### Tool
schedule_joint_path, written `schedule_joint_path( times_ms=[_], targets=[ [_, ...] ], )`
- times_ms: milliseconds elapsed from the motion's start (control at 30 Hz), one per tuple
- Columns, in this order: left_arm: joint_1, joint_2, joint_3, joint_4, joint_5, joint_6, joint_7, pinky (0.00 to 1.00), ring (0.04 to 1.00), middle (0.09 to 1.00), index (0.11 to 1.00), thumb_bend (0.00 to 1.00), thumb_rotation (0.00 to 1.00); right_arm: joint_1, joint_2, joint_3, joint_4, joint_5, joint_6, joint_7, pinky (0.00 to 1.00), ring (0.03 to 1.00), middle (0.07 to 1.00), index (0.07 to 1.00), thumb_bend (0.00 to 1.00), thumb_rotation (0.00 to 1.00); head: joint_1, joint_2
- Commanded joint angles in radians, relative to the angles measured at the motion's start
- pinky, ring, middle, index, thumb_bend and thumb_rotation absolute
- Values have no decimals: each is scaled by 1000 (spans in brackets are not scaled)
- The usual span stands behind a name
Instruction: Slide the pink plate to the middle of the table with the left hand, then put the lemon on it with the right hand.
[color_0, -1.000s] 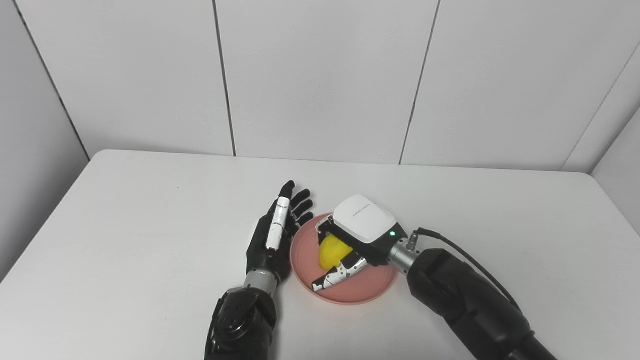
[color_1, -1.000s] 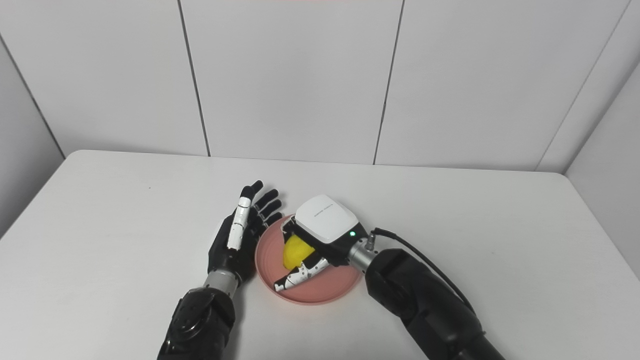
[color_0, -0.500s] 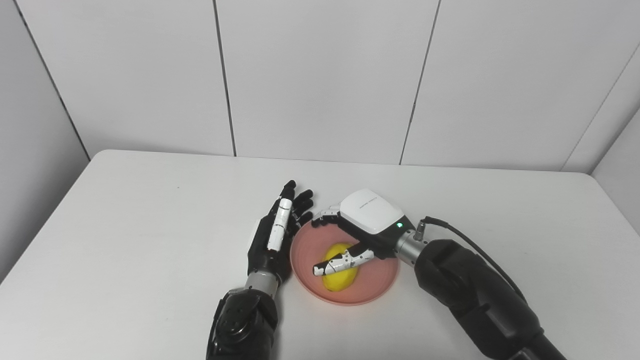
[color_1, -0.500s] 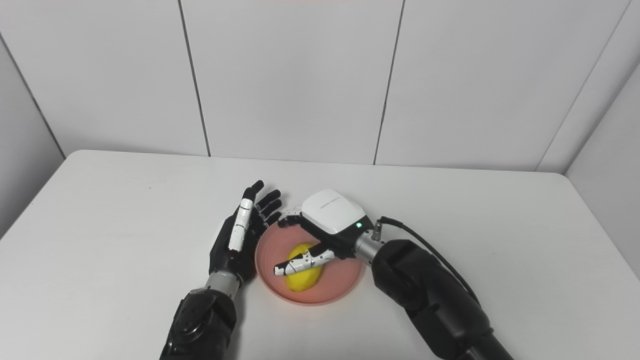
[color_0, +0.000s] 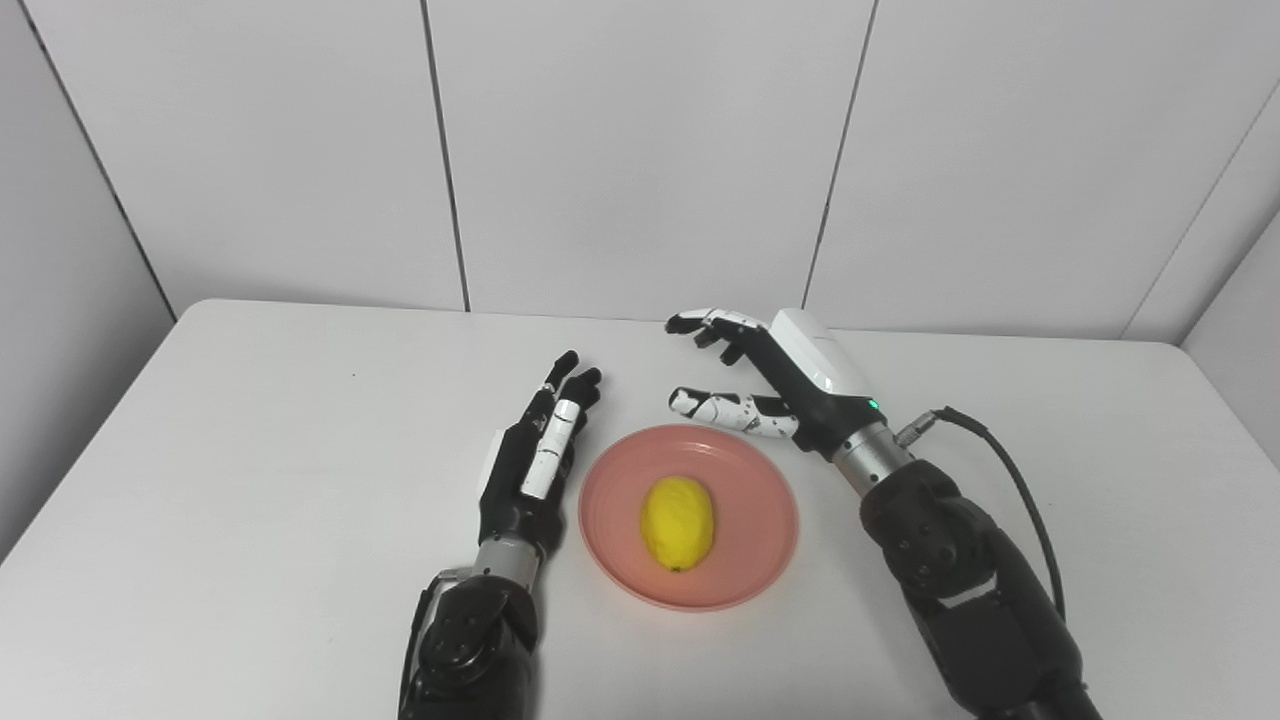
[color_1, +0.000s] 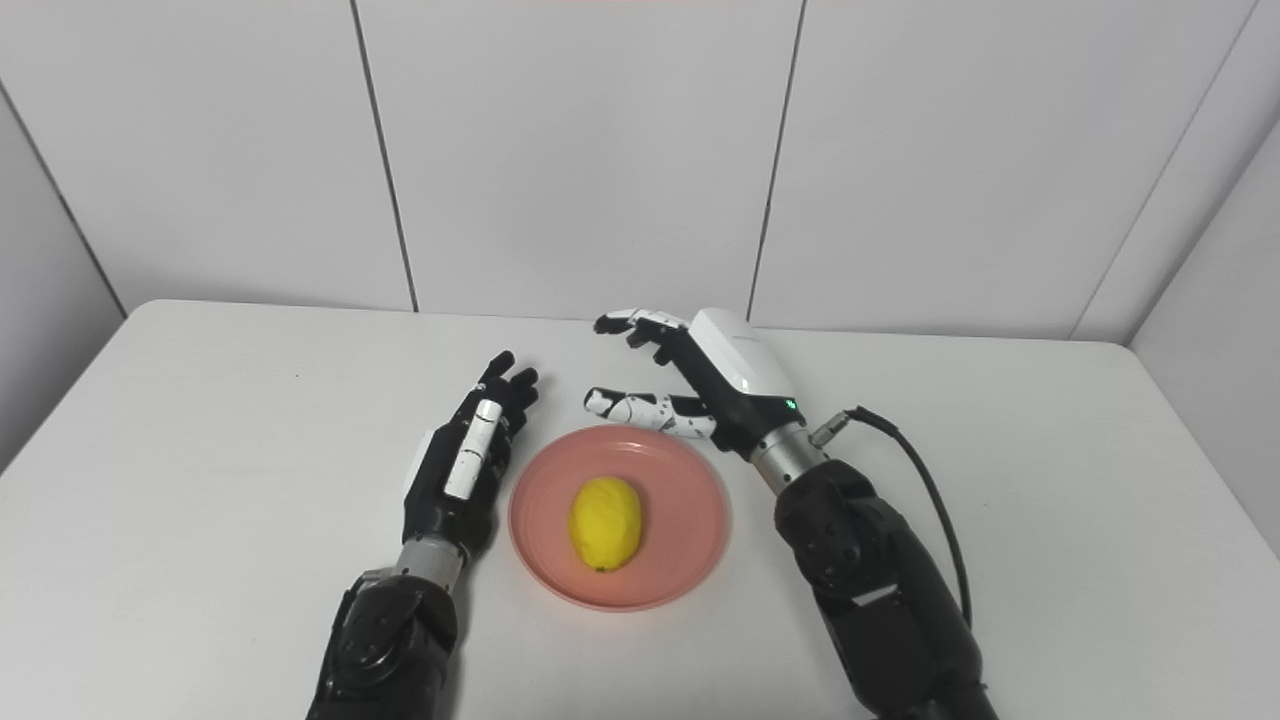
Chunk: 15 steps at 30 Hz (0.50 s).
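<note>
Lemon (color_1: 604, 522) on pink plate (color_1: 680, 560)

No words, numbers or brand marks can be read anywhere. The white cover on the back of the right hand (color_0: 810, 375) shows no lettering that can be made out at this angle; only a small green light glows near its wrist end. The left hand (color_0: 530, 465), the pink plate (color_0: 760, 560), the lemon (color_0: 678, 522) and the table (color_0: 250, 450) bear no print.
</note>
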Motion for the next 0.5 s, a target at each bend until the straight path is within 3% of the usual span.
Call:
schedule_joint_path(
  times_ms=[0, 133, 300, 467],
  targets=[
    [-10, 10, 7, 14, 17, 3, 22, 972, 906, 878, 885, 850, 706, -7, 25, -46, -10, 82, 20, -34, 698, 782, 798, 772, 947, 1000, 2, 0],
    [-27, 20, 5, 24, 52, -19, 43, 982, 913, 886, 881, 848, 759, 20, 68, -122, 11, 212, 25, -49, 745, 790, 804, 790, 871, 1000, 4, -1],
    [-77, 37, 27, 104, 74, -96, 77, 973, 922, 898, 883, 828, 791, 47, 101, -172, 24, 277, 62, -88, 827, 840, 847, 864, 859, 1000, 3, 0],
    [-128, 51, 55, 157, 63, -121, 88, 973, 932, 917, 897, 817, 818, 72, 138, -219, 48, 345, 84, -139, 877, 851, 860, 859, 796, 1000, 5, 1]
  ],
)
